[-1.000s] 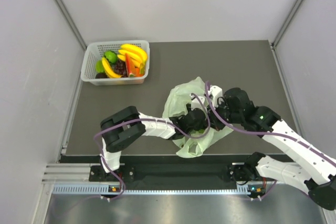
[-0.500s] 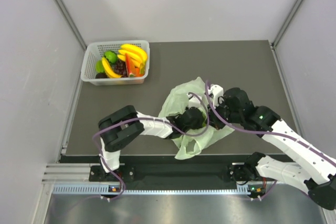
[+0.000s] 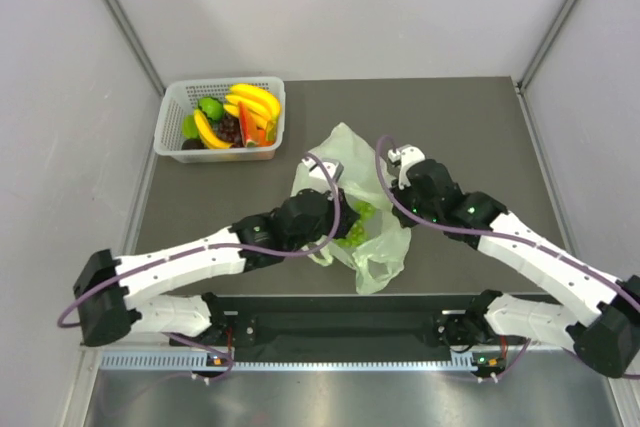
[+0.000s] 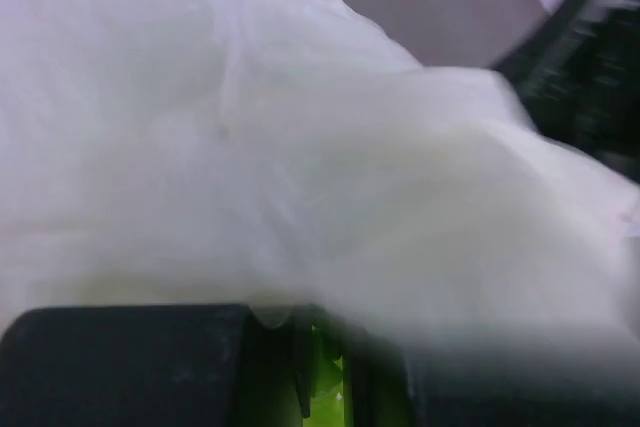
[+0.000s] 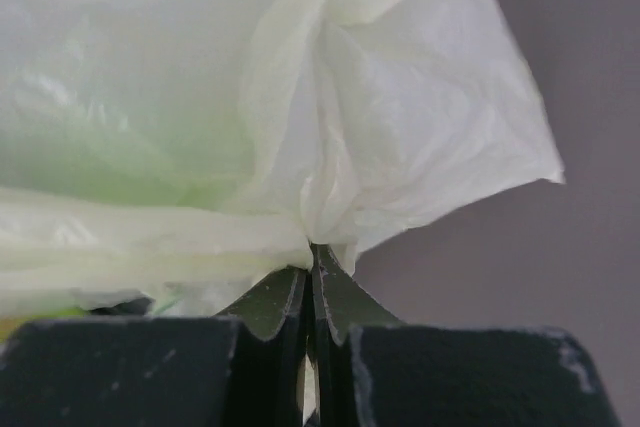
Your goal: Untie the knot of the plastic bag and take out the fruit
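The pale green plastic bag (image 3: 345, 162) lies crumpled mid-table between both arms, and its film fills the left wrist view (image 4: 300, 147). My left gripper (image 3: 338, 231) reaches into it from the left. Its jaws (image 4: 320, 352) are nearly closed on a bright green fruit piece (image 4: 325, 392), which shows as a green lump (image 3: 356, 230) at the bag's mouth. My right gripper (image 3: 396, 171) is shut on a gathered pinch of the bag's edge (image 5: 315, 197) on the right side. The knot does not show in any view.
A white lattice basket (image 3: 170, 112) stands at the far left corner, holding yellow bananas (image 3: 252, 100), a green apple, dark grapes and a red wedge. Grey walls close in the table on three sides. Both arm bases sit along the near edge.
My left gripper went from open to closed on the green piece and drew back to the left as its arm stretched out. The bag shifted left and farther away, and my right gripper shifted farther away.
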`<state>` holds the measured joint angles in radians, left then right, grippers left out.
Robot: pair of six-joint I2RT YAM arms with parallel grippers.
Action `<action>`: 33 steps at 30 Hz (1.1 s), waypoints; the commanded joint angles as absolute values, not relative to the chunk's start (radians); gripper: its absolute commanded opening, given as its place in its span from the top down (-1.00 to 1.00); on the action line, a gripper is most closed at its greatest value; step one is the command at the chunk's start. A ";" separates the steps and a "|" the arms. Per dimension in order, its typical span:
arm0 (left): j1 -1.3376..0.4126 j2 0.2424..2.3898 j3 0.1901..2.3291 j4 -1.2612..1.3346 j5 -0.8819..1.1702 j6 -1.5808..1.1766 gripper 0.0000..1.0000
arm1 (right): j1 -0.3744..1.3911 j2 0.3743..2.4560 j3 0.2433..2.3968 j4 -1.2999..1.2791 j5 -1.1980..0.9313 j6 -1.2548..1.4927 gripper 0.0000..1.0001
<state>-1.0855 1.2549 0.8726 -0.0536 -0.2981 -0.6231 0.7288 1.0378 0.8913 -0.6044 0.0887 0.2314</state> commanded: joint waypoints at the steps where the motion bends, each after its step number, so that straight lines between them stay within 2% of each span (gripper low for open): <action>1: -1.086 1.143 0.883 -0.182 -0.232 -0.604 1.00 | 0.719 1.110 0.940 -0.522 0.257 0.275 1.00; 6: -1.085 1.080 0.917 -0.317 -0.261 -0.571 1.00 | 0.686 1.169 0.986 -0.497 0.336 0.278 1.00; 12: -1.085 1.008 0.881 -0.284 -0.265 -0.575 1.00 | 0.641 1.177 1.014 -0.529 0.553 0.287 1.00; 16: -1.085 0.933 0.888 -0.281 -0.403 -0.569 1.00 | 0.571 1.079 1.017 -0.558 0.692 0.337 1.00; 19: -1.075 0.884 0.905 -0.256 -0.552 -0.520 1.00 | 0.517 0.978 1.000 -0.542 0.709 0.342 1.00; 21: -1.045 0.893 0.932 -0.238 -0.566 -0.456 1.00 | 0.497 0.947 0.994 -0.531 0.683 0.315 1.00; 24: -0.887 0.963 0.991 -0.238 -0.465 -0.419 1.00 | 0.497 0.948 0.988 -0.552 0.565 0.287 1.00; 25: -0.780 1.003 1.002 -0.227 -0.404 -0.410 1.00 | 0.495 0.950 0.983 -0.555 0.540 0.281 1.00; 33: -0.274 1.260 1.204 -0.112 -0.255 -0.385 1.00 | 0.495 0.925 0.879 -0.537 0.324 0.268 1.00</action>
<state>-0.4107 1.2095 1.1122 -0.2359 -0.3260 -0.4076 0.5011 0.9428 0.8940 -0.5667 0.4309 0.2840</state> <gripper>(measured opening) 0.144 0.004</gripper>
